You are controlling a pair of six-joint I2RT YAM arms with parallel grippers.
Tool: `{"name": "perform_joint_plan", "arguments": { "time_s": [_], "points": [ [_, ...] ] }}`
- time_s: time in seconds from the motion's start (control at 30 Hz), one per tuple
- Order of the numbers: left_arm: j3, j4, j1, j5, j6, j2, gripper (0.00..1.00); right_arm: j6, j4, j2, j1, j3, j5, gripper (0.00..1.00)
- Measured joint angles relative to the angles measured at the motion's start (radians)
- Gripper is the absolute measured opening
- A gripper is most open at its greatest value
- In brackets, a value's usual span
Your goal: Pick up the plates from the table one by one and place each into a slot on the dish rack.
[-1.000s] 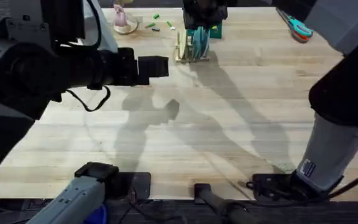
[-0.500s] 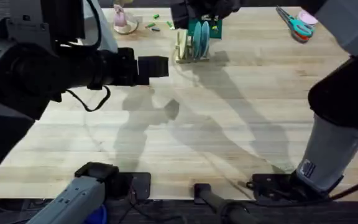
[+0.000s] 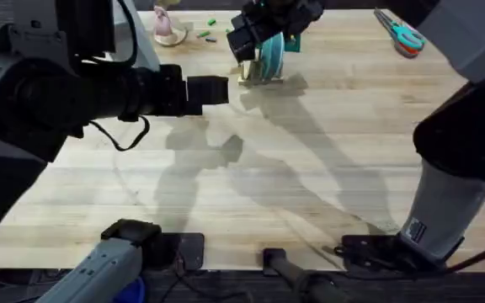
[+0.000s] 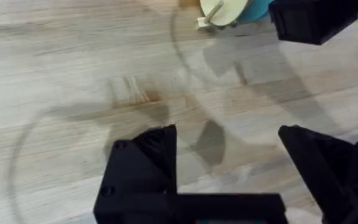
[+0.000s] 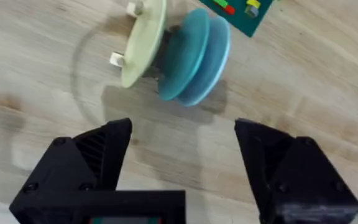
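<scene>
Two light blue plates (image 5: pixel 194 56) stand on edge, side by side, in the pale dish rack (image 5: pixel 143 43). In the overhead view the plates (image 3: pixel 273 55) and the rack (image 3: pixel 251 74) sit at the table's (image 3: pixel 310 168) far middle. My right gripper (image 5: pixel 182 162) hovers just over them, open, with nothing between its black fingers (image 5: pixel 92 155); it appears in the overhead view (image 3: pixel 258 34) too. My left gripper (image 4: pixel 229 168) is open over bare wood nearer the front left, empty, and is a dark block in the overhead view (image 3: pixel 209 89).
A teal-green box with coloured bricks (image 5: pixel 242 12) stands right behind the rack. A small pink dish (image 3: pixel 168 30) and green bits (image 3: pixel 209 34) lie at the far left. Teal scissors (image 3: pixel 402 35) lie at the far right.
My right gripper has moved a little toward the front above the rack and tilted, uncovering the scissors. The plates stay in the rack. The left arm has not moved.
</scene>
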Motion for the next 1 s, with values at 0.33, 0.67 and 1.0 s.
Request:
{"name": "perform_joint_plan", "arguments": {
  "time_s": [0.33, 0.67, 1.0],
  "points": [
    [0.000, 0.000, 0.000, 0.000, 0.000, 0.000, 0.995, 0.027, -0.033, -0.045, -0.020, -0.040, 0.025, 0.998],
    [0.000, 0.000, 0.000, 0.000, 0.000, 0.000, 0.995, 0.032, 0.004, -0.288, -0.083, -0.312, 0.035, 0.998],
    [0.000, 0.000, 0.000, 0.000, 0.000, 0.000, 0.995, 0.034, 0.111, -0.564, -0.083, -0.660, 0.016, 0.998]
  ]
}}
